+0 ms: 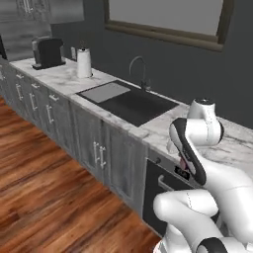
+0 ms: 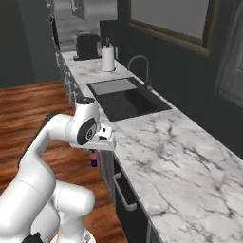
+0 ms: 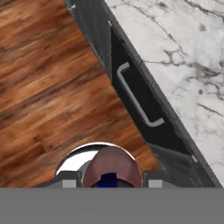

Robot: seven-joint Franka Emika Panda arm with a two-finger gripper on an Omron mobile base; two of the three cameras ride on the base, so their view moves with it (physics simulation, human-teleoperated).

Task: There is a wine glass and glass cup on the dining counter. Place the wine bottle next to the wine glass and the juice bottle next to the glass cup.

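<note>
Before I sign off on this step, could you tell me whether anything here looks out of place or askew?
Only one thing stands out: the juice bottle is clamped in the gripper, hanging out over the wood floor beside the counter rather than standing on a surface. Nothing looks spilled or damaged; the sink and paper towel roll sit normally.

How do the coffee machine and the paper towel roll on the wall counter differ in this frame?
The coffee machine is dark and boxy; the paper towel roll is white and cylindrical. The machine sits at the far end of the counter, while the roll stands closer to the sink. The machine is wider, the roll slimmer. Both stand upright on the marble top.
</note>
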